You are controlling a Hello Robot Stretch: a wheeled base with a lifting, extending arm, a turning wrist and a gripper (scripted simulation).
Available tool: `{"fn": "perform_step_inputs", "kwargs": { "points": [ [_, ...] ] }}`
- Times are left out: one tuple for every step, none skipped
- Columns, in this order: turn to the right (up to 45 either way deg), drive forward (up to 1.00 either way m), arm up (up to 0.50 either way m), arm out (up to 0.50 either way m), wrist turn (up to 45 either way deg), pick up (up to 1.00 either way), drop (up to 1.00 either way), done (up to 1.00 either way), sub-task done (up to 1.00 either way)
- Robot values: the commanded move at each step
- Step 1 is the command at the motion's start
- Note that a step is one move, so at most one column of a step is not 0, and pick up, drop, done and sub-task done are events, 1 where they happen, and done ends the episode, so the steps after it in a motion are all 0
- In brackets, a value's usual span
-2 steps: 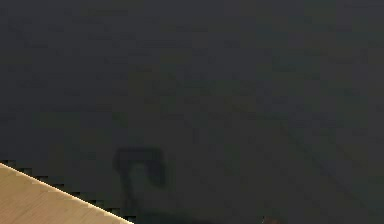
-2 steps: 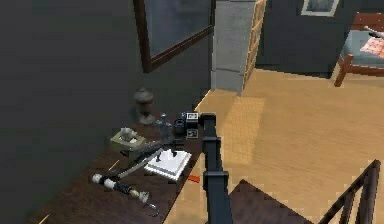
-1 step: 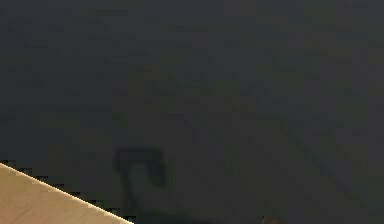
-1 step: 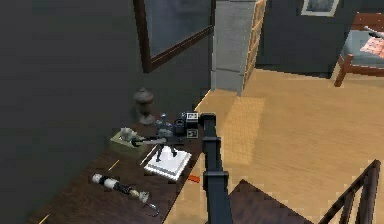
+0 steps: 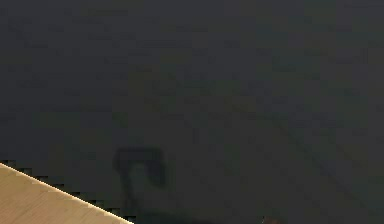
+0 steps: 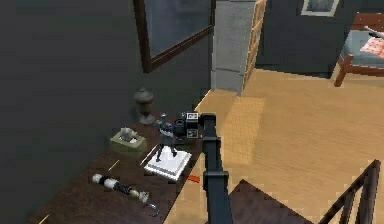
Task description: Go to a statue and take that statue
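Dark wall [image 5: 200, 80] faces the forward view, with a wedge of tan floor [image 5: 40, 200] at its lower left.

In the arm side view, a dark wooden bench [image 6: 80, 205] runs along the wall on the left. On it lie a thin rod-like item [image 6: 118, 185] and, farther out, a pale lumpy thing [image 6: 128, 138]. Beyond that stands a dark urn-shaped piece [image 6: 145, 100], upright near the wall, possibly a vase. A white book [image 6: 170, 165] lies just left of the arm [image 6: 211, 170].

The end effector [image 6: 168, 126] sits over the bench between the book and the urn-shaped piece. I cannot tell its opening or whether it holds anything. The black marks on its white squares [image 6: 190, 121] are too small to read.

A framed panel [image 6: 172, 30] hangs above, and a grey shelf unit [image 6: 238, 45] stands to the right.
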Motion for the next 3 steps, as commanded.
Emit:
{"fn": "perform_step_inputs", "kwargs": {
  "points": [
    [0.0,0.0,-0.3,0.0,0.0,0.0,0.0,0.0,0.0],
    [0.0,0.0,0.0,0.0,0.0,1.0,0.0,0.0,0.0],
    [0.0,0.0,0.1,0.0,0.0,0.0,0.0,0.0,0.0]
  ]
}}
